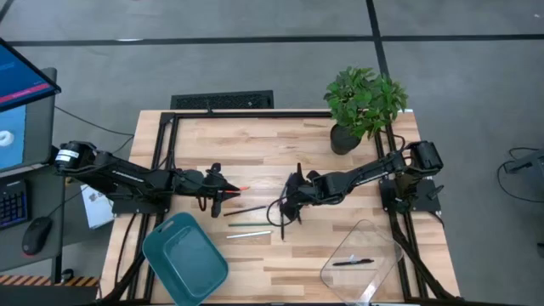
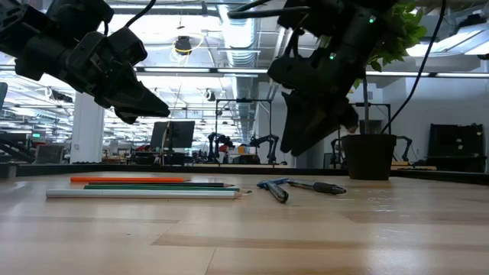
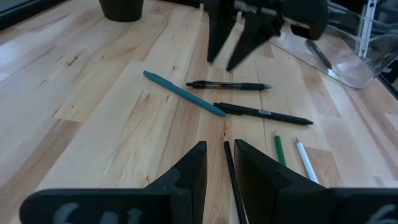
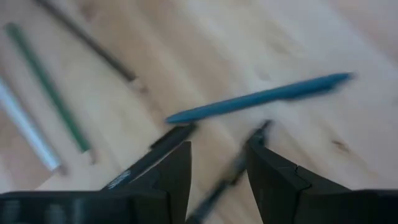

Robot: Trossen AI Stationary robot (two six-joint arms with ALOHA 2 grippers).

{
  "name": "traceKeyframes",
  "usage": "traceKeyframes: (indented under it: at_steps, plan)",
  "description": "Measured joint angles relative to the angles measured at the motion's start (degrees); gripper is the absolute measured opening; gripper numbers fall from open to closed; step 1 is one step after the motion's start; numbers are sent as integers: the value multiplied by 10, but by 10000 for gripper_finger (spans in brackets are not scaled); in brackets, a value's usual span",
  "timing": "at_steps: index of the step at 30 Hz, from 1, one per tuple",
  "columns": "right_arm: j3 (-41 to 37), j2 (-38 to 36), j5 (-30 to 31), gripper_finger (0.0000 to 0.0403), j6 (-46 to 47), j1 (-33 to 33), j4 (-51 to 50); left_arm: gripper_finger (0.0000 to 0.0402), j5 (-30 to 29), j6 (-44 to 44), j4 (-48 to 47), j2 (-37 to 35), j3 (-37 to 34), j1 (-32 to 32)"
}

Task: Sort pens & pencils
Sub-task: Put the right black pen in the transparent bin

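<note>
Three pens lie together at mid-table: a bluish pen (image 3: pixel 183 93) and two black pens (image 3: pixel 227 86) (image 3: pixel 264 112). My right gripper (image 2: pixel 298 145) hangs open just above them, fingers slanting down, a black pen (image 4: pixel 227 177) showing on the table below its gap. Toward the near edge lie a green pencil (image 3: pixel 280 149), a pale pencil (image 3: pixel 306 160) and a dark pencil (image 3: pixel 229 163). An orange pencil (image 2: pixel 126 179) lies farther back. My left gripper (image 3: pixel 221 149) hovers left of the pens, narrowly open and holding nothing.
A teal bin (image 1: pixel 185 259) stands at the near left. At the near right, a clear container (image 1: pixel 382 242) holds one black pen (image 1: pixel 353 263). A potted plant (image 1: pixel 364 102) stands at the far right corner. Bare wood lies between the bin and the container.
</note>
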Motion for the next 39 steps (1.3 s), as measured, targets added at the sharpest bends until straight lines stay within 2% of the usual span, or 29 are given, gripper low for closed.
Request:
traceKeyframes:
  at_steps: [8,15,27,39]
  plan:
    - [5,9,21,169,99,22,-15,71,0,0,-1,0,0,0]
    - [6,21,105,166,151,56,-1,71,0,0,-1,0,0,0]
    - [6,82,133,164,200,84,10,71,3,0,1,0,0,0]
    - [5,81,152,164,233,99,-9,71,4,-7,1,0,0,0]
